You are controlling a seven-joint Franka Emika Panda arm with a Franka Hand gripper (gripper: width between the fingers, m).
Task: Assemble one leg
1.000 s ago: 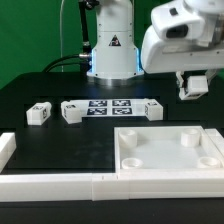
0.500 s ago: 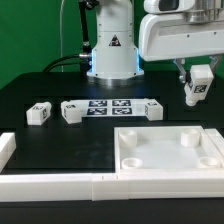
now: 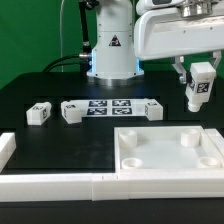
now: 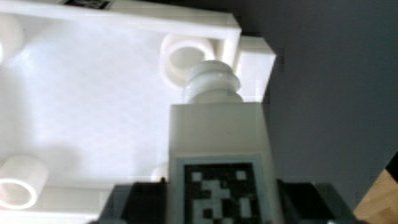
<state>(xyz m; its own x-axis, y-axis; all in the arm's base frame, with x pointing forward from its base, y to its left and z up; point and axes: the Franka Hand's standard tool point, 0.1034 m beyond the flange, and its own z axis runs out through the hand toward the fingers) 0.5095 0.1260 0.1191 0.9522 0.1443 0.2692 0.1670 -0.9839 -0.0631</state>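
Observation:
My gripper point(image 3: 195, 82) is shut on a white leg point(image 3: 200, 86) with a black-and-white marker and holds it in the air at the exterior view's right, above the far right of the large white panel point(image 3: 168, 152). In the wrist view the held leg point(image 4: 222, 140) stands between my dark fingers point(image 4: 139, 200), its rounded tip toward the panel point(image 4: 89, 110) and one raised round recess point(image 4: 185, 58). Three more legs lie on the table: one point(image 3: 38, 113) at the exterior view's left, one point(image 3: 73, 111) beside it, one point(image 3: 153, 109) right of the marker board.
The marker board point(image 3: 110, 107) lies flat in front of the robot base point(image 3: 112, 55). A white wall point(image 3: 60, 185) runs along the table's front edge with a short upright block point(image 3: 6, 148) at the exterior view's left.
My gripper has risen and moved a little toward the exterior view's right with the leg in it. The leg has turned more upright. The other parts have not moved.

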